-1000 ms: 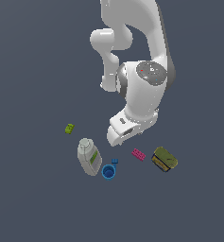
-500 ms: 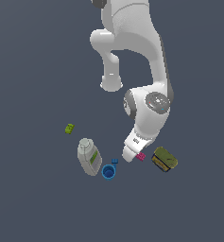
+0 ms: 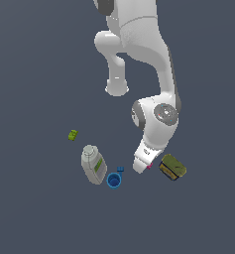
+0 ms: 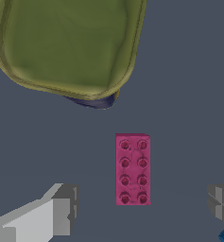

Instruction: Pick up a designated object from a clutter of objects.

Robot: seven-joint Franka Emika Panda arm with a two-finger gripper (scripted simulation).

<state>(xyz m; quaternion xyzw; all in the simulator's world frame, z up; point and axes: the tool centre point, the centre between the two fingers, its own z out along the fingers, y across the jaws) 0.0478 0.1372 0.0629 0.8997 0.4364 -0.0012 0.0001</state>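
My arm folds steeply downward, wrist bent low over the tabletop (image 3: 39, 218). My end effector (image 4: 142, 208) points straight down, its two fingers (image 4: 61, 208) spread wide apart, holding nothing.

magenta studded rectangular brick (image 4: 133, 169): smooth matt plastic is suggested
olive-yellow flat tin (image 4: 68, 45): dull, faintly mottled finish
white robot arm (image 3: 146, 59): smooth, softly glossy shell
dark grey floor (image 3: 39, 64): matt, uniform

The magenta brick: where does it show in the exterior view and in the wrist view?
Exterior view: magenta brick is only a pink sliver beside the lowered tool, toward the olive-yellow tin.
Wrist view: magenta brick in full, studs up, between the two fingers.
Shared landmark: olive-yellow tin.
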